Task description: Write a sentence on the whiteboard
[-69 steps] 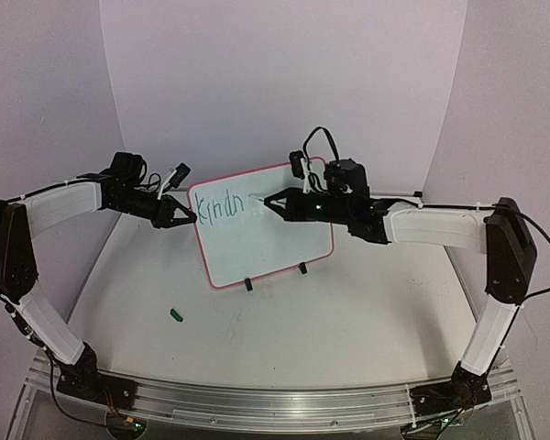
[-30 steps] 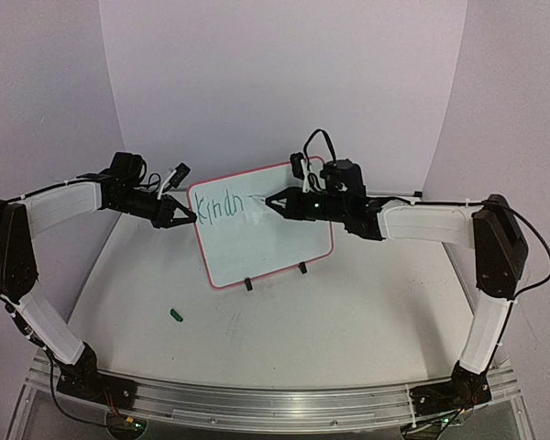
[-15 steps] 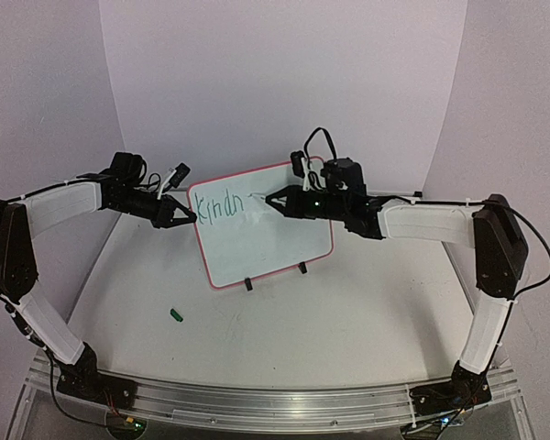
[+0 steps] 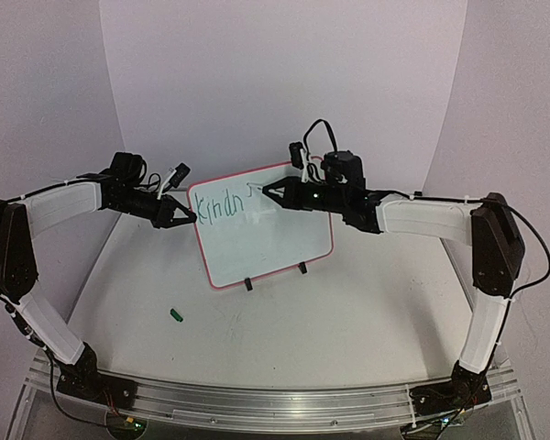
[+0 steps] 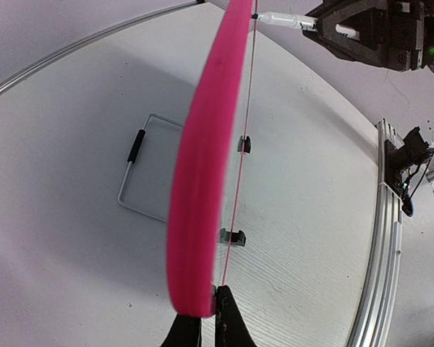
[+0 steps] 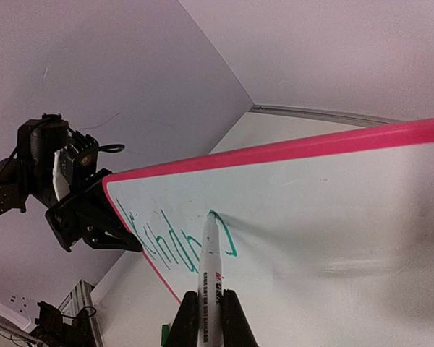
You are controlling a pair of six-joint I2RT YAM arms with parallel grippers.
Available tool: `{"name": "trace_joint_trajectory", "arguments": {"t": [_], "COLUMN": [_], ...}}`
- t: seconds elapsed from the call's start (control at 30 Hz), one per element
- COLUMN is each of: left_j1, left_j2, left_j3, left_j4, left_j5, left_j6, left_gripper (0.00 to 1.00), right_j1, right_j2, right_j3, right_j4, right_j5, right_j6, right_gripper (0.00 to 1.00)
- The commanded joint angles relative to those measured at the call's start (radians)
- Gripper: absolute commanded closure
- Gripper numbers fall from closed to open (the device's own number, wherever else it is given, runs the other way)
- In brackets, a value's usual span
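The left gripper is reaching in from the left and clamping the left edge of the small rectangular white whiteboard with rounded corners and a thin red frame; in the left wrist view its dark fingertips are pressing together on the pink rim. A small green cap is lying on the white table, below that gripper and apart from the board. The whiteboard is standing upright on two small black feet near the middle of the table. Thin green handwritten lettering is running along its upper left part. A white marker is touching its tip to the board just right of the letters. The right gripper is squeezing the marker's barrel between closed jaws.
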State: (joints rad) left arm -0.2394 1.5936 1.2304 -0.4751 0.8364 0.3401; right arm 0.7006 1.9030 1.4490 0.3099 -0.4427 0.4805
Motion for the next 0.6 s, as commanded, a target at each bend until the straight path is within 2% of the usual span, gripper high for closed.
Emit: {"name": "trace_joint_trajectory", "arguments": {"t": [0.0, 0.57], "left_j1": [-0.004, -0.004], "left_j2": [0.008, 0.006], "left_j3": [0.020, 0.019], "left_j4": [-0.045, -0.045], "left_j5": [-0.058, -0.059], "left_j6": [0.032, 0.032], "left_gripper": [1.00, 1.00], "right_j1": [-0.003, -0.004], "right_j2": [0.027, -0.017], "right_j3": [0.023, -0.102], "right_j4": [0.023, 0.021], "right_j5": [-0.029, -0.009], "right_j6": [0.009, 0.014], "right_gripper": [1.00, 1.00]}}
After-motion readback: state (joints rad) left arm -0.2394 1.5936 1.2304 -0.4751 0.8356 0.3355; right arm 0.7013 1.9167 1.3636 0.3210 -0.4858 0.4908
